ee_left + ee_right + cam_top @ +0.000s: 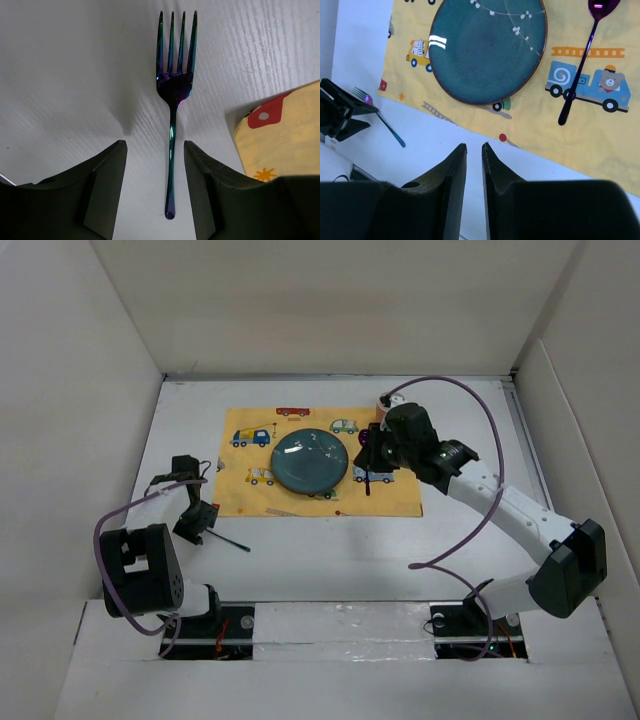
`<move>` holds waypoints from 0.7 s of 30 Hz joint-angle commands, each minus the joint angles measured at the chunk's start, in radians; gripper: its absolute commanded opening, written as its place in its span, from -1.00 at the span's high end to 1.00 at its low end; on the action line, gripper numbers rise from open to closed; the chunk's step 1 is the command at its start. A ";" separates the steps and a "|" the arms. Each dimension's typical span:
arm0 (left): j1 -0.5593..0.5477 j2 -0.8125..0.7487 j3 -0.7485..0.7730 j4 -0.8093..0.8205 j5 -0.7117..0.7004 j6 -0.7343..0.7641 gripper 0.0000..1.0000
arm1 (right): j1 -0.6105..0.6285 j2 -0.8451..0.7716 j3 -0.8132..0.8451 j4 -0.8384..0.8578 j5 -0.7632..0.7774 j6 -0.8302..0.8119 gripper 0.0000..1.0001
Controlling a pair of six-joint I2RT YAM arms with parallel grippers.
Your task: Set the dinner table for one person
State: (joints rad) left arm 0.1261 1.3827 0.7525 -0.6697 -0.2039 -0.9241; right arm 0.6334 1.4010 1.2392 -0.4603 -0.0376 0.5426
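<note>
Between pale wall panels (100, 340) lies the large flat plain white tabletop (330, 550), roughly square and faintly ribbed. Toward its far middle it carries a yellow rectangular cloth mat printed with small cars (395, 498). On the mat sit a round teal ceramic plate (310, 461) and, to its right, a purple metal spoon (580, 75). Over the bare tabletop the left fingers (107, 185) stand wide apart, straddling the handle of an iridescent metal fork (172, 125) without touching it. Above the mat's near edge the right fingers (452, 185) are almost together, gripping nothing.
</note>
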 commanded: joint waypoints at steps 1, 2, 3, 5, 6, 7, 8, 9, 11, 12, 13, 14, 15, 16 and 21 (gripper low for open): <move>0.004 -0.022 -0.015 0.024 -0.025 0.014 0.09 | 0.008 -0.020 0.012 0.045 -0.021 -0.001 0.49; 0.004 -0.020 -0.015 0.035 -0.020 0.010 0.11 | 0.008 -0.014 0.017 0.045 -0.022 -0.001 0.48; 0.004 -0.017 -0.018 0.038 -0.019 0.011 0.17 | 0.008 -0.011 0.019 0.045 -0.024 -0.003 0.48; -0.005 -0.008 -0.018 0.053 -0.028 0.013 0.26 | 0.019 -0.005 0.029 0.038 -0.025 -0.001 0.46; -0.005 -0.004 -0.021 0.059 -0.037 0.014 0.26 | 0.019 -0.002 0.029 0.038 -0.025 0.000 0.46; -0.005 0.001 -0.022 0.064 -0.046 0.014 0.27 | 0.028 0.001 0.026 0.043 -0.024 0.003 0.45; -0.014 0.013 -0.025 0.068 -0.048 0.014 0.27 | 0.028 0.000 0.025 0.043 -0.024 0.008 0.45; -0.014 0.021 -0.028 0.073 -0.048 0.013 0.28 | 0.028 0.000 0.023 0.043 -0.024 0.008 0.44; -0.014 0.036 -0.038 0.078 -0.049 0.014 0.40 | 0.028 -0.005 0.022 0.038 -0.018 0.010 0.43; -0.026 0.039 -0.041 0.078 -0.051 0.014 0.47 | 0.028 -0.008 0.019 0.038 -0.016 0.010 0.43; -0.040 0.039 -0.045 0.079 -0.054 0.011 0.49 | 0.028 -0.014 0.014 0.038 -0.007 0.011 0.43; -0.040 0.038 -0.045 0.081 -0.054 0.011 0.65 | 0.028 -0.016 0.014 0.040 -0.007 0.011 0.42; -0.040 0.033 -0.047 0.082 -0.046 0.014 0.71 | 0.028 -0.019 0.009 0.041 0.004 0.010 0.42; -0.040 0.030 -0.047 0.081 -0.045 0.013 0.72 | 0.028 -0.022 0.006 0.043 0.007 0.010 0.42; -0.040 -0.046 -0.009 0.033 -0.045 0.040 1.00 | 0.019 -0.027 0.005 0.037 0.005 0.007 0.42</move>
State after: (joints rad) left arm 0.0887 1.3933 0.7334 -0.5861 -0.2379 -0.8997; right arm 0.6498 1.4017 1.2396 -0.4595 -0.0448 0.5476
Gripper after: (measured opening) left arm 0.017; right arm 0.288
